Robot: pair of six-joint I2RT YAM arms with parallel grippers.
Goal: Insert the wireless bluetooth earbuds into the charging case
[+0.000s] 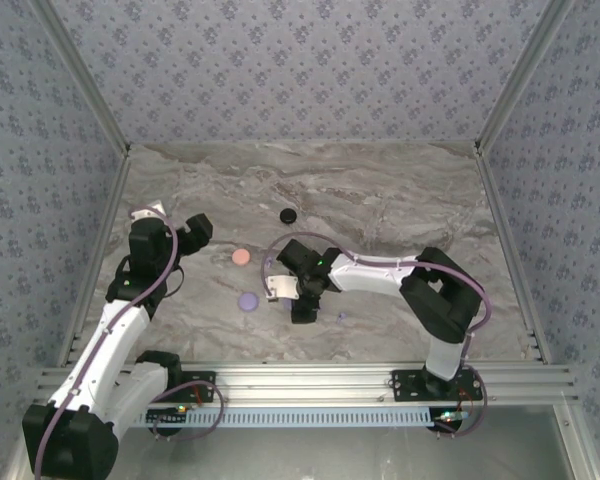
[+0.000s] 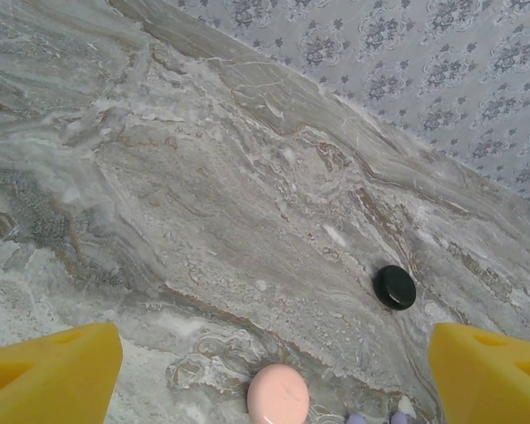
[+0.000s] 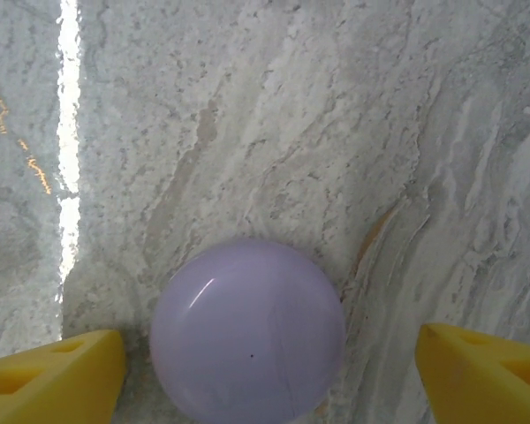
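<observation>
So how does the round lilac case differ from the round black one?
Colour: the round lilac case is pale, the round black case dark. Place: the lilac one lies between the open fingers of the right gripper; the black one lies nearer the back wall, away from it. Both are round and lie flat on the marble table.

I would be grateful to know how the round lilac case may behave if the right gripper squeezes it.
The lilac case looks smooth and glossy, with a light streak on its top, so it may slip. Its round outline could let it squirt sideways from the right gripper. It lies flat, so rolling seems unlikely.
</observation>
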